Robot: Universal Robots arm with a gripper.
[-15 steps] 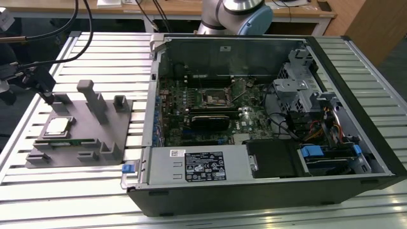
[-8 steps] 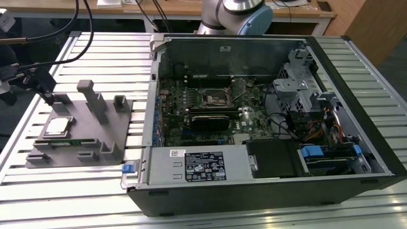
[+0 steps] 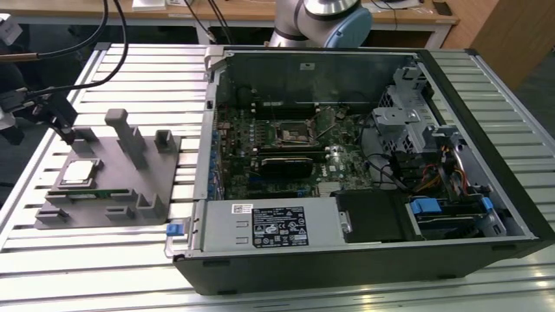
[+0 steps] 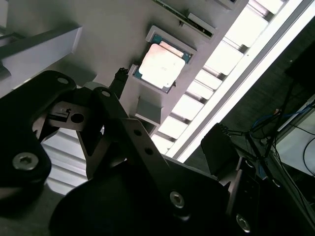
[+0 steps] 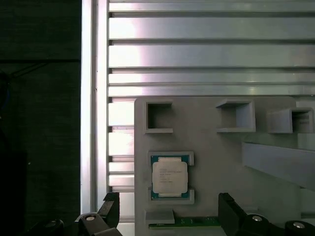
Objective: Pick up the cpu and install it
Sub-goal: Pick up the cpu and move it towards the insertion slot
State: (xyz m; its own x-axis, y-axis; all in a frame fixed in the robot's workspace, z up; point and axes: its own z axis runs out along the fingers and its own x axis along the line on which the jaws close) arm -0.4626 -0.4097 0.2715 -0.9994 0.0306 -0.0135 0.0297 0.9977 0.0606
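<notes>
The cpu (image 3: pixel 78 172) is a small square chip with a shiny silver top. It lies flat in a recess of the grey fixture plate (image 3: pixel 113 188), at the exterior view's left. In both wrist views the cpu (image 5: pixel 170 177) (image 4: pixel 161 66) rests in its framed pocket. My gripper (image 3: pixel 62 130) hangs above the plate's far left part, a little away from the chip. In the first wrist view my gripper (image 5: pixel 170 212) is open, its two black fingertips (image 5: pixel 111 209) standing wide apart with nothing between them. The motherboard's black socket (image 3: pixel 292 134) sits inside the open computer case.
The open computer case (image 3: pixel 364 253) lies at the exterior view's middle and right, on a slatted metal table (image 3: pixel 104 273). Grey posts (image 3: pixel 130 140) rise from the fixture plate. A green memory stick (image 5: pixel 187 223) lies in the plate beside the cpu pocket. Cables hang at the left.
</notes>
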